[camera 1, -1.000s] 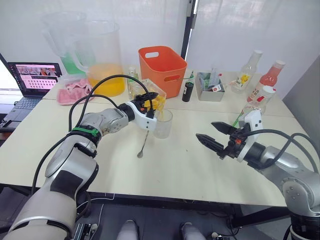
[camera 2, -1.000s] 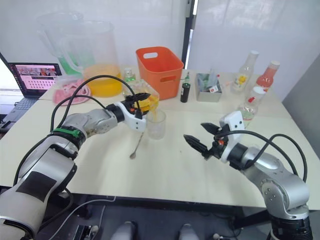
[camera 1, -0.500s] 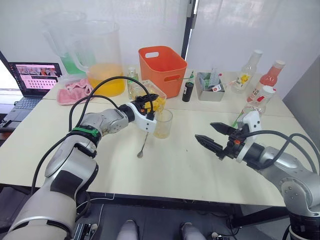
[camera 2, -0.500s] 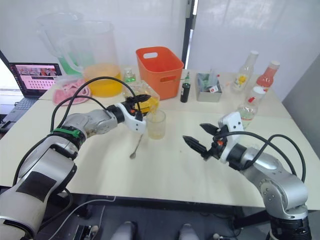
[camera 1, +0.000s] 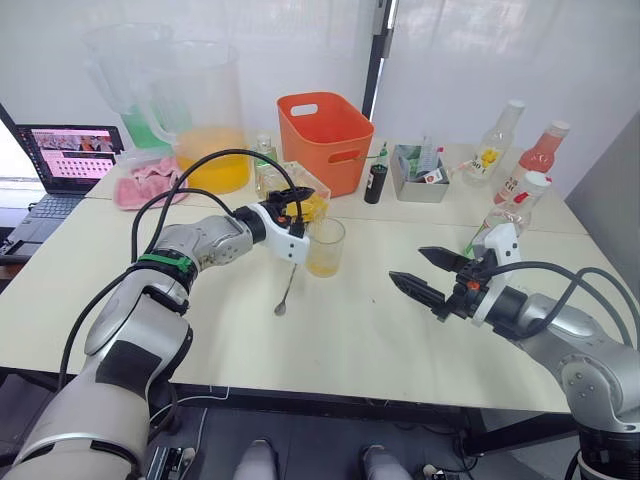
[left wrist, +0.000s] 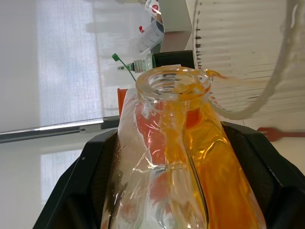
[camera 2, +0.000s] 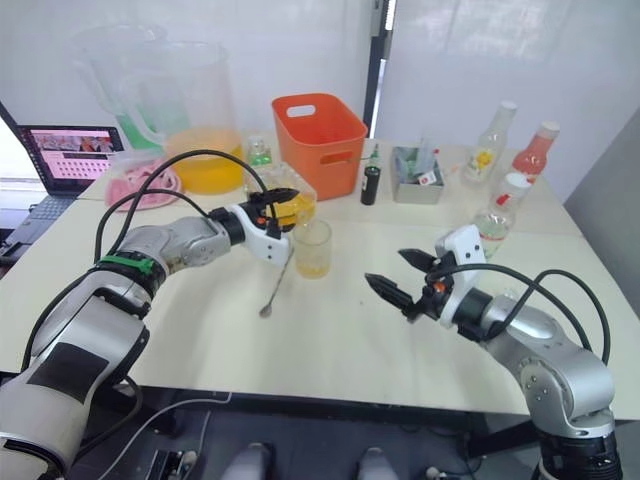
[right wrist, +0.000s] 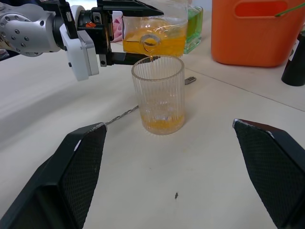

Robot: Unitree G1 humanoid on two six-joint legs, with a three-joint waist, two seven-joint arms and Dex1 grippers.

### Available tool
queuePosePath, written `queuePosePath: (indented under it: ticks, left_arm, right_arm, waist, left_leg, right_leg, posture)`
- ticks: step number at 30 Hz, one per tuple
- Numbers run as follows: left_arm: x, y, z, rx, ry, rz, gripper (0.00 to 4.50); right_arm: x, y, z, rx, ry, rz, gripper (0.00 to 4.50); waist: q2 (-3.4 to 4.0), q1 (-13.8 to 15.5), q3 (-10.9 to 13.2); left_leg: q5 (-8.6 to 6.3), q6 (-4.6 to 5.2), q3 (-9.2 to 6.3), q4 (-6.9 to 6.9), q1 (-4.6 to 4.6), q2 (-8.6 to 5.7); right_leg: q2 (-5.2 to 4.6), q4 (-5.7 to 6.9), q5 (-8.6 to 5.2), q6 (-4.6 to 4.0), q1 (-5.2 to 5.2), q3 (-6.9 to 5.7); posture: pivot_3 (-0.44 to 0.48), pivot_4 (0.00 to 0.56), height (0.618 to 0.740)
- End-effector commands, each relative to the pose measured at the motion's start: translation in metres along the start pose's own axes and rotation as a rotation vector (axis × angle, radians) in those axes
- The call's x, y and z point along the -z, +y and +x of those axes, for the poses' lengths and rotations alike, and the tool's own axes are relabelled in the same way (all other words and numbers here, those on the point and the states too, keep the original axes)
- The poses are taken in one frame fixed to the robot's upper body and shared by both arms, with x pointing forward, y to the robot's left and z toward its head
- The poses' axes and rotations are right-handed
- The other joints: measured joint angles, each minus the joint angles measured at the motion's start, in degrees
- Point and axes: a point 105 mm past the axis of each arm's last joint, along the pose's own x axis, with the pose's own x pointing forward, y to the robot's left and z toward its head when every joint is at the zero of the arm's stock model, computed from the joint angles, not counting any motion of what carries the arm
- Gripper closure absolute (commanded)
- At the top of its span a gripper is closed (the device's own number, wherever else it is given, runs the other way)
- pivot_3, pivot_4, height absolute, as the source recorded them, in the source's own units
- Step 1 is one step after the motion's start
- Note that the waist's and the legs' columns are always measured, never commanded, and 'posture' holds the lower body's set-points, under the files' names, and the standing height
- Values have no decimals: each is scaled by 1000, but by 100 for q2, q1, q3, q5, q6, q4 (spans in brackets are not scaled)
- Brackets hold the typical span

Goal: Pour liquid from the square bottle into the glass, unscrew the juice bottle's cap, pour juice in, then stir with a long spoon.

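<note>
Left gripper [camera 1: 296, 212] holds the square bottle [right wrist: 153, 36], its fingers [left wrist: 90, 191] closed on the two flat sides. The bottle is tipped over on its side, mouth over the rim of the glass [right wrist: 157, 94]. Yellow liquid lies along the lowered side of the bottle and runs at its lip. The glass stands upright on the surface [camera 1: 350, 330], with a shallow layer of yellow liquid at the bottom.

Long spoon [camera 1: 286, 290] lies flat on the surface just beside the glass, on the robot's left of it, bowl end toward the robot.

Right gripper [camera 1: 432, 276] hangs above the surface well to the robot's right of the glass. Its fingers [right wrist: 81, 157] are spread wide and hold nothing, pointing toward the glass.

Juice bottle [camera 1: 507, 221] stands upright by the right arm near the far right of the surface, the cap [camera 1: 537, 181] on its neck.

Further back: an orange basket [camera 1: 325, 128], a big jug [camera 1: 205, 118] with orange liquid, a small dark bottle [camera 1: 376, 180], a pink-red bottle [camera 1: 536, 160], a clear bottle with a yellow label [camera 1: 492, 147], and a laptop [camera 1: 62, 163] at the far left.
</note>
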Motion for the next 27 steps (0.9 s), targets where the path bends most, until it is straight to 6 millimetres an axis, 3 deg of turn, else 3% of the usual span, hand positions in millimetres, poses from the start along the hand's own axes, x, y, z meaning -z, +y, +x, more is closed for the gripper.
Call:
queuePosePath:
  ticks: [1, 8, 15, 22, 27]
  left_arm:
    - [1, 52, 4, -164, -1, -125, 1703]
    - [15, 57, -1, -174, 49, -333, 1703]
    - [46, 66, -17, -264, 109, -841, 1703]
    - [89, 80, -70, -494, 152, -1274, 1703]
    - [114, 70, -116, -605, 297, -1414, 1703]
  right_arm:
    - [-14, 0, 1, -4, -61, -12, 19]
    - [-14, -1, 2, -13, -47, -18, 19]
    - [-16, 3, 8, -68, -42, -15, 19]
    - [-24, 6, 25, -167, -44, -18, 19]
    - [-29, 12, 41, -244, -41, -19, 19]
  waist:
    - [0, 0, 0]
    - [0, -29, 0]
    - [0, -74, 0]
    - [0, -233, 0]
    - [0, -352, 0]
  left_leg:
    - [0, 0, 0, 1, 0, 0]
    - [1, 0, -1, 2, 1, 0]
    - [1, 1, -4, 10, 4, 0]
    - [6, 4, -20, 15, 11, 0]
    - [7, 5, -28, 12, 16, 0]
  right_leg:
    - [1, 0, 1, -1, 0, 0]
    - [1, 8, 12, -20, 0, 1]
    - [2, 25, 15, -26, 0, 1]
    - [9, 62, 10, -32, -3, -1]
    - [10, 71, 10, -36, -3, -4]
  posture:
    - [0, 150, 717]
    - [0, 150, 717]
    - [0, 150, 717]
    - [0, 150, 717]
    - [0, 150, 717]
